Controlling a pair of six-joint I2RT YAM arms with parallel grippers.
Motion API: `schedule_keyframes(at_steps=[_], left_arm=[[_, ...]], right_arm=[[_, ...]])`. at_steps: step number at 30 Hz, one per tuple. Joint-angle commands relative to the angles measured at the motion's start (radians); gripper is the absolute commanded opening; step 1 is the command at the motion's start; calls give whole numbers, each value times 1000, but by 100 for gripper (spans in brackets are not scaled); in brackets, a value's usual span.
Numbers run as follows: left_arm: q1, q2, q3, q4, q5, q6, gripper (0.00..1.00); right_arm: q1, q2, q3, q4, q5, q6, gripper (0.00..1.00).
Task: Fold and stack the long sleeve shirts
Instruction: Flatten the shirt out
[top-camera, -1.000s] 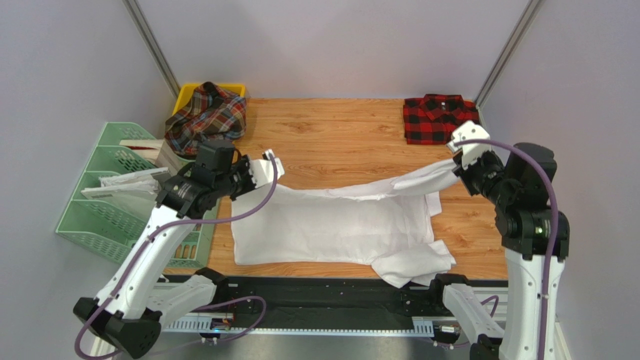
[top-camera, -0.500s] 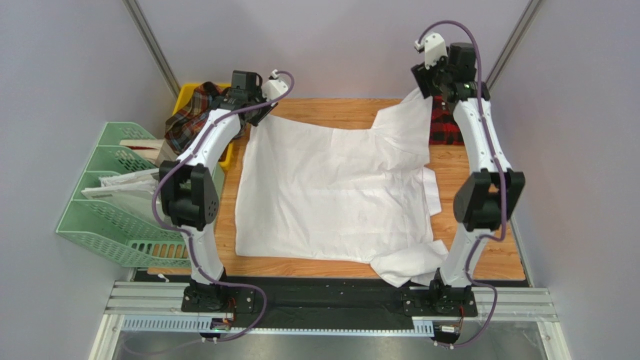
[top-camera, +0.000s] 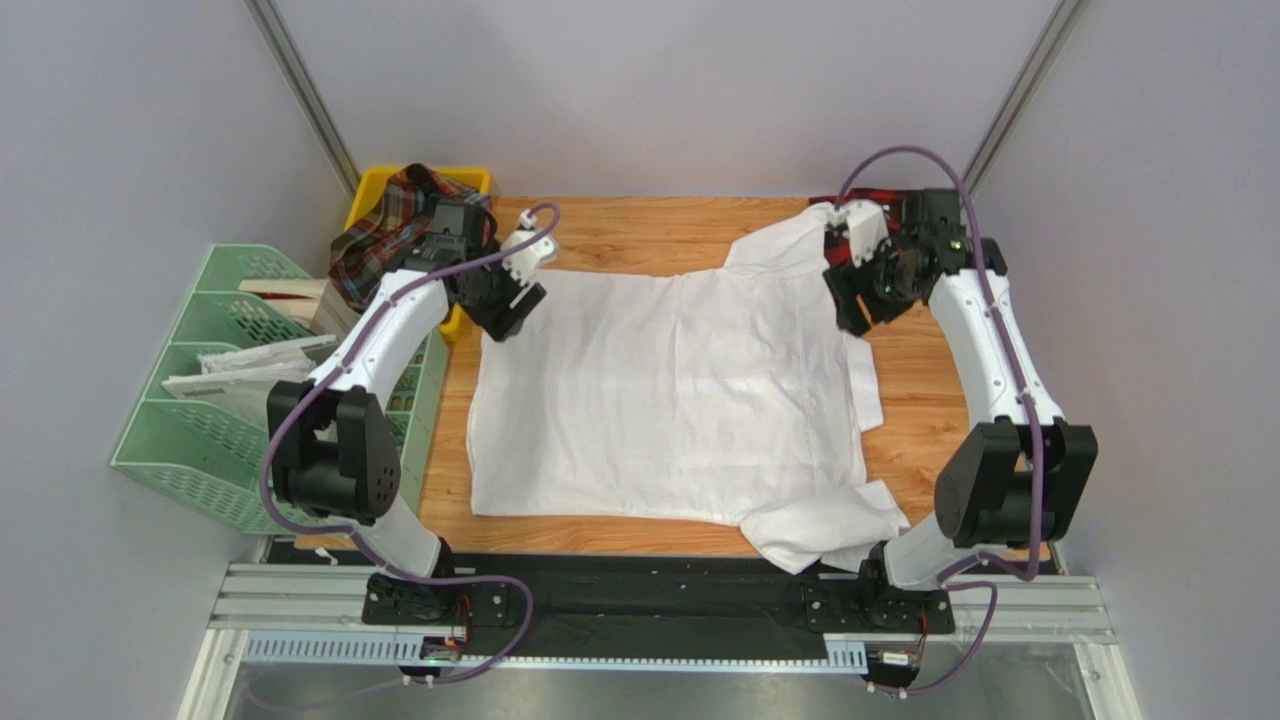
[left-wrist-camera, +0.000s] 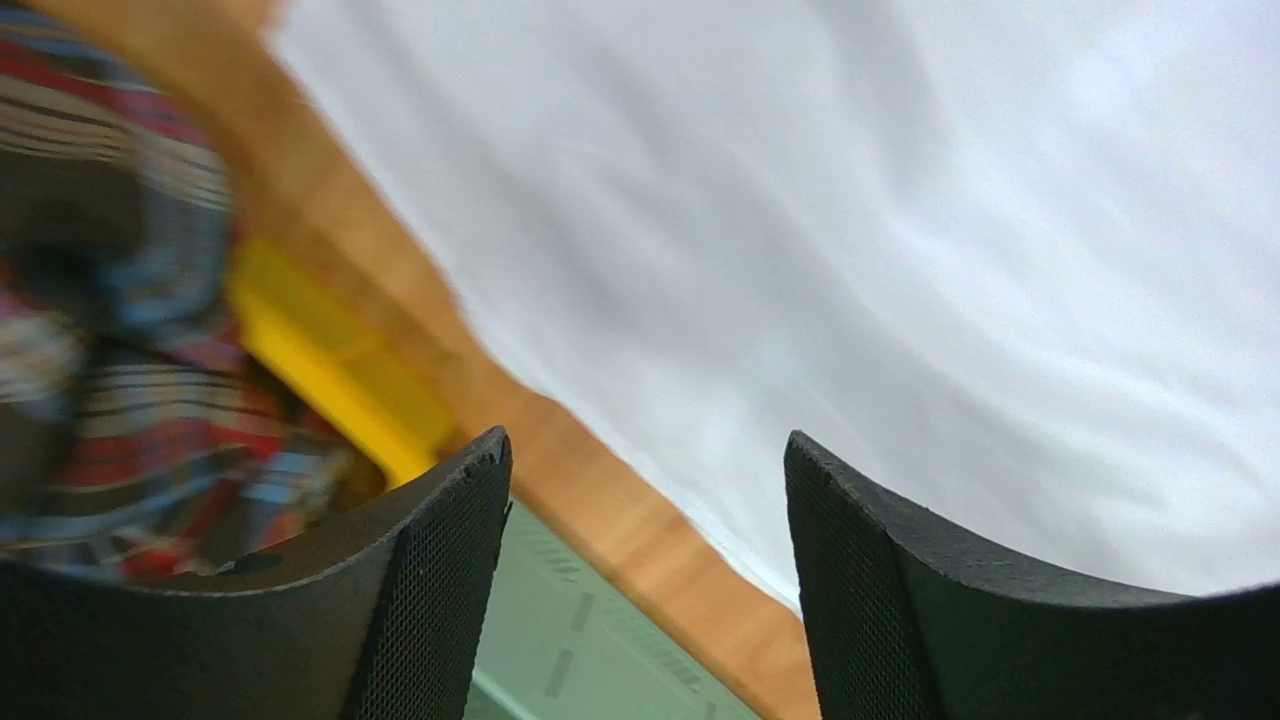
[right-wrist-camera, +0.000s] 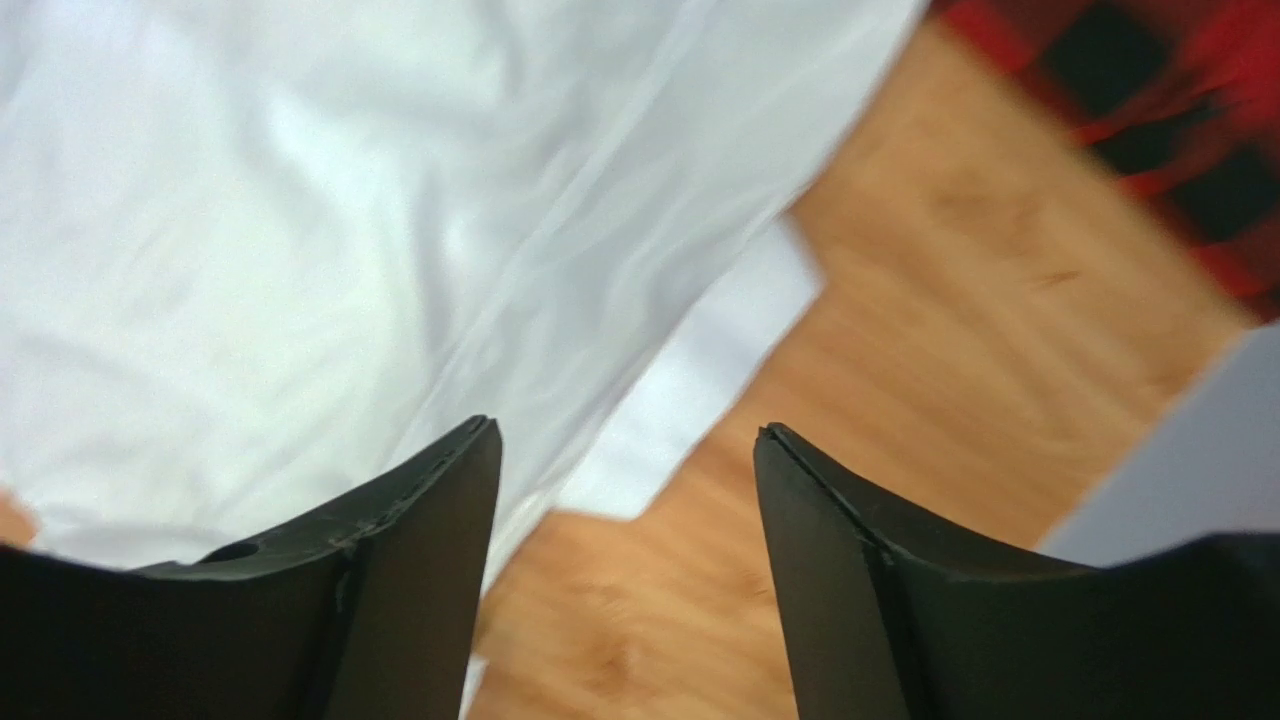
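left end effector and right end effector gape wide, empty, above the white shirt spread on the counter; soft, light, limp cloth, best pinched at hem corners.

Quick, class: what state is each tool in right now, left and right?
Left tool: open, nothing held.
Right tool: open, white shirt not gripped.

Plain lilac-grey walls enclose a light wooden tabletop. Two slanted metal poles rise at its back corners, and a pale green plastic rack stands at its left.
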Motion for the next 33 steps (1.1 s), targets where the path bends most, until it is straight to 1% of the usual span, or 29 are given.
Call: schedule_keyframes(at_steps=[1, 4, 6, 11, 12, 17, 24, 28, 29, 30, 32, 33], left_arm=[[-21, -35, -130, -131, 121, 45, 70], [-29, -3, -170, -151, 114, 43, 64], [-34, 31, -170, -165, 111, 39, 59], [-53, 101, -184, -203, 94, 45, 54], [-60, 109, -188, -206, 85, 46, 52], [-110, 123, -246, -218, 71, 52, 49], [-175, 89, -358, -247, 65, 63, 44], [-178, 65, -397, -272, 59, 83, 43], [-178, 60, -397, -275, 53, 92, 43], [-179, 52, -391, -275, 39, 97, 44], [-176, 26, -357, -275, 44, 100, 45], [-176, 19, -339, -283, 68, 100, 47]], right_arm=[[18, -40, -243, -66, -105, -14, 64], [18, 10, -296, -45, -94, -3, 58], [18, 41, -318, -31, -75, -8, 52], [18, 106, -411, -19, -27, -47, 46], [18, 110, -426, -22, -21, -52, 46], [18, 121, -503, -69, 1, -100, 41], [18, 72, -569, -175, -22, -166, 40], [18, 38, -557, -268, -70, -224, 39], [15, 34, -545, -319, -118, -238, 38], [5, 18, -528, -333, -140, -235, 38], [-23, 6, -441, -353, -214, -232, 38], [-67, 4, -396, -353, -238, -218, 38]])
